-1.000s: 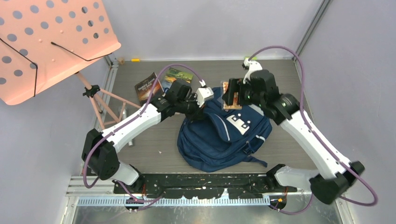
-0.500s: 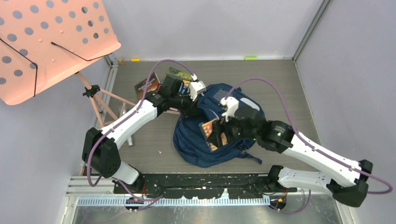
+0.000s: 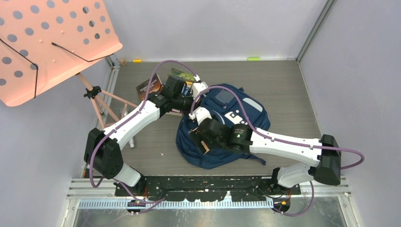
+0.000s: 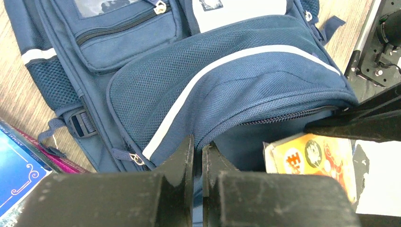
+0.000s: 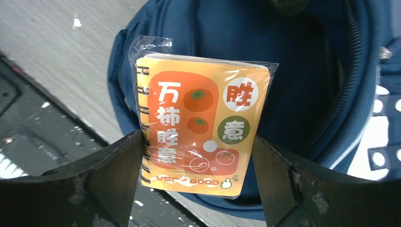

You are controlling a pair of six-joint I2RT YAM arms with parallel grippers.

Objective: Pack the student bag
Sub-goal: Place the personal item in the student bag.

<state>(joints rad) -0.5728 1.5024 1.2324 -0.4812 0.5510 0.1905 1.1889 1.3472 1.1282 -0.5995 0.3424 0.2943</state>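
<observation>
The student bag [image 3: 236, 118], navy with white stripe trim, lies in the middle of the table with its main compartment unzipped. My left gripper [image 3: 191, 100] is shut on the fabric edge of the bag's opening [image 4: 236, 85] and holds the flap up; in the left wrist view the jaws [image 4: 197, 147] pinch the fabric by the zip. My right gripper [image 3: 201, 140] is shut on an orange spiral notebook [image 5: 198, 125] in clear wrap, gripped by both side edges [image 5: 197, 142]. It holds the notebook at the mouth of the open compartment [image 5: 293, 71]. The notebook also shows in the left wrist view [image 4: 312, 161].
Several books [image 3: 149, 86] lie on the table left of the bag, their corners showing in the left wrist view [image 4: 19, 175]. A pink perforated music stand [image 3: 52, 42] leans over the far left. The black mounting rail [image 3: 208, 182] runs along the near edge.
My right arm has swung the notebook from the bag's far side, across its top, down to its near left side at the opening. The left gripper kept hold of the flap and barely moved.
</observation>
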